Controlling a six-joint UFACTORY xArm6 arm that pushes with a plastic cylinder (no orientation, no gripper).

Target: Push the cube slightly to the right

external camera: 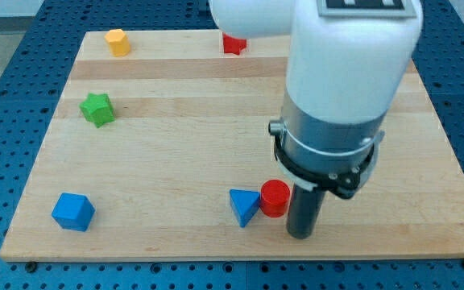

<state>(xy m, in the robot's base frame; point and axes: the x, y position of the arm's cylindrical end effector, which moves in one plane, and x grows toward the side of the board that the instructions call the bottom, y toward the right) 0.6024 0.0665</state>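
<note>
Right, my tip [300,234] sits on the board [216,105] at approx 5 o'clock, just beside the red cylinder [275,196], w/ the blue triangle [243,206] at its 9. Blue cube [73,212] well apart at 8 o'clock. No fingers, plain rod.

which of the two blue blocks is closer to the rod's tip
The blue triangle, beside the red cylinder just left of my tip. The blue cube sits far off near the view's bottom left.
</note>
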